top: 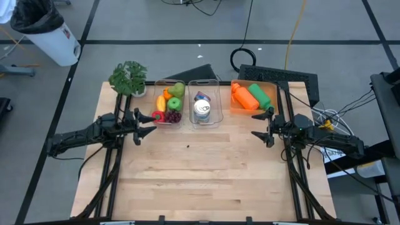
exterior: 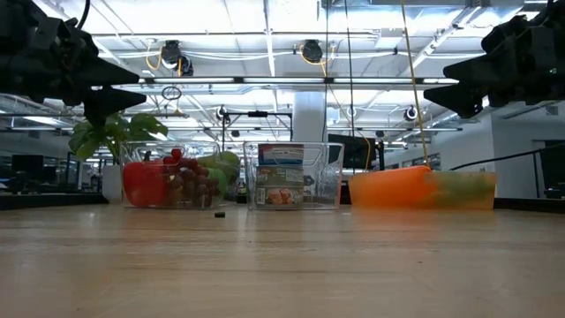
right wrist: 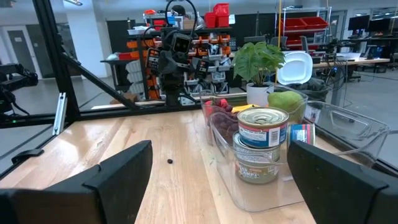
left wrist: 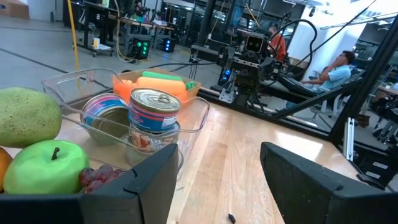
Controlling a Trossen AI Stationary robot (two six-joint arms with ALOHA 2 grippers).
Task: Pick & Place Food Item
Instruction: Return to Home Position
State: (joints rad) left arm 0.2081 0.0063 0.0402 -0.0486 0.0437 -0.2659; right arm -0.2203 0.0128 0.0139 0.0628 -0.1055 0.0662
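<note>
**Q:** How do the arms stand?

**A:** I see both held raised along the table's sides. The left gripper [top: 152,124] and right gripper [top: 256,125] face each other across the middle, each with fingers spread and holding nothing.

**Q:** What does the low view add?

**A:** Both grippers hang well above the tabletop. The right wrist view shows tuna cans [right wrist: 261,134] stacked two high, ahead of its fingers; overhead I read one lid.

**Q:** And the bottles?

**A:** The green water bottle [top: 261,95] and orange water bottle [top: 242,97] lie side by side in the orange bin [top: 253,112], just beside the right gripper, apart from it.
</note>
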